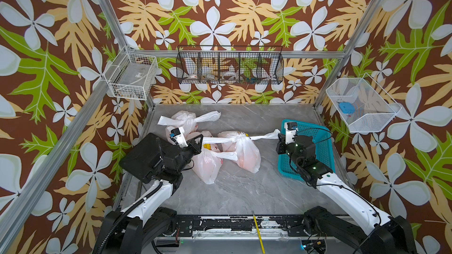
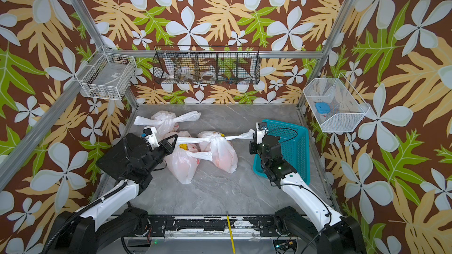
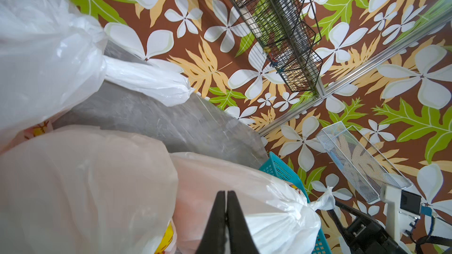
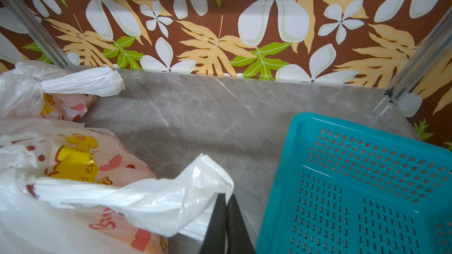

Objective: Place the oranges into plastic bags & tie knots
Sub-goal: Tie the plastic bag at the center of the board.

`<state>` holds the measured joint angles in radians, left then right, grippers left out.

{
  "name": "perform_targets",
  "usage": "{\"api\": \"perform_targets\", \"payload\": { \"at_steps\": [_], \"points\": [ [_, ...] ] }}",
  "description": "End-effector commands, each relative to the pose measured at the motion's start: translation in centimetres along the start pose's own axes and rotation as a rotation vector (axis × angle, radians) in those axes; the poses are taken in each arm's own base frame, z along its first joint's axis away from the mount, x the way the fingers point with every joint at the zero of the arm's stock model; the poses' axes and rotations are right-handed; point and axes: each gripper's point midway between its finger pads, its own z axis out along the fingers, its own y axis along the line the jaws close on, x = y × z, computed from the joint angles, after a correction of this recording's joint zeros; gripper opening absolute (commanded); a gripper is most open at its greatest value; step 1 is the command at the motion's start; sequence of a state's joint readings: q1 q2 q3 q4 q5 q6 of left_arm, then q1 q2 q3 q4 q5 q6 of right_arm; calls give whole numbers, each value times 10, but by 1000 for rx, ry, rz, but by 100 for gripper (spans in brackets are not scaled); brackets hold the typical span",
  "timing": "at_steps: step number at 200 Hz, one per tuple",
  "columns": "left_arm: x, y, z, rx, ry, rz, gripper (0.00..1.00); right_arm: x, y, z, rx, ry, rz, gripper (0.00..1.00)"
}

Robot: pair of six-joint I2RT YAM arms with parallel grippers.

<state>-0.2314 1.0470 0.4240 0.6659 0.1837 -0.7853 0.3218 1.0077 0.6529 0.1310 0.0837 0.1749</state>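
A teal basket sits at the right of the grey table, a yellow stick at its front edge. On the flowered walls hang a black wire rack with tape rolls, a white wire basket left, and a mesh basket right with something blue inside

Floral wallpaper surrounds a grey marble tabletop.
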Motion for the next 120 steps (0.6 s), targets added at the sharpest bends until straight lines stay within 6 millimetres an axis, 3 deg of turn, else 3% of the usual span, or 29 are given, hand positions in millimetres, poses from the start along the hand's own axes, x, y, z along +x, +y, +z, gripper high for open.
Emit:
{"api": "perform_targets", "payload": {
  "at_steps": [1, 8, 21, 38, 64, 91, 120],
  "points": [
    [-28, -24, 3, 37, -56, 87, 55, -18, 1, -11, -73, -32, -5, 72],
    [-36, -27, 3, 13, -65, 119, 61, -24, -6, -17, -67, -53, 6, 87],
    [-53, -26, -4, -62, -106, 185, 69, -31, -23, -28, -21, -87, 23, 100],
    [-79, -18, -23, -195, -190, 277, 77, -30, -51, -37, 49, -111, 63, 99],
    [-104, 2, -58, -389, -302, 385, 85, -3, -88, -34, 135, -76, 163, 99],
    [-109, 34, -87, -568, -377, 440, 89, 31, -111, -20, 247, -33, 164, 99],
    [-101, 71, -107, -689, -426, 460, 89, 63, -125, -1, 309, -19, 149, 99]
  ]
}}
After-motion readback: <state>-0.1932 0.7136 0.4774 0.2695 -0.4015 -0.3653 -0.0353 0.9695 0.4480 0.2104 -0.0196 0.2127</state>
